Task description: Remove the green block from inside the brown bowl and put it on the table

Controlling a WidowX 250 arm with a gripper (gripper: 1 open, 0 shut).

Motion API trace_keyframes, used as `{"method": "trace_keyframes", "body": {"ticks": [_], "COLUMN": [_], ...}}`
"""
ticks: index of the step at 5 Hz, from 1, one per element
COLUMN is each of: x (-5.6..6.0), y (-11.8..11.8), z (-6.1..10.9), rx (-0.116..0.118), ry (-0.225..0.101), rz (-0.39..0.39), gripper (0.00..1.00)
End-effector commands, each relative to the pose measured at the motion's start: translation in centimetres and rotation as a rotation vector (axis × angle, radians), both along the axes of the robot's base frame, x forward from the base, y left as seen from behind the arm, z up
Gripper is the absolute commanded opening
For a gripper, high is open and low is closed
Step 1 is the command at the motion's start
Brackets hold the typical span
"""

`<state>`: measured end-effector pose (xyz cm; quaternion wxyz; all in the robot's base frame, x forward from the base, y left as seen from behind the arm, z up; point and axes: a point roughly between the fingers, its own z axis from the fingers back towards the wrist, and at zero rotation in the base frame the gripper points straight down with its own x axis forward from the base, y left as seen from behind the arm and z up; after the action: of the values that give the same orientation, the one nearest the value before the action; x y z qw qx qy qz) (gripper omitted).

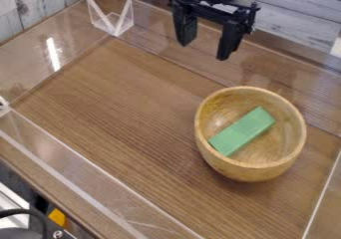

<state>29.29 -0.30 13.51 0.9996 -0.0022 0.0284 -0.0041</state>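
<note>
arm: single arm, only the wrist end visible, entering from the top edge at the far side, right of centre
gripper (206,34): black, points straight down, hangs in the air
jaws: spread wide apart, clear gap between them
fingers (229,38): two dark, long, straight prongs; right one reaches lower in the picture than the left
hold: nothing between the fingers, nothing touched
wrist: black block above the fingers, cut off by the frame edge, upper part out of view
</note>
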Motion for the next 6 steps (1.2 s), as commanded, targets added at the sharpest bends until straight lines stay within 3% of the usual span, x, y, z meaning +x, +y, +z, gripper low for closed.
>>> {"method": "trace_keyframes", "body": {"ticks": [1, 2, 3, 4, 6], "x": [0.9, 1.2, 0.2, -1.0, -0.4], "y": [-1.1, -3.7, -5.9, -6.5, -6.5], "z": [-0.7, -1.1, -1.8, -2.8, -4.5], "rx": [-0.004, -0.011, -0.015, -0.026, -0.026], "ry": [0.011, 0.009, 0.007, -0.001, -0.026], "rz": [-0.036, -0.113, -0.164, -0.175, -0.117], "gripper": [1.00, 1.00, 1.00, 1.00, 1.00]}}
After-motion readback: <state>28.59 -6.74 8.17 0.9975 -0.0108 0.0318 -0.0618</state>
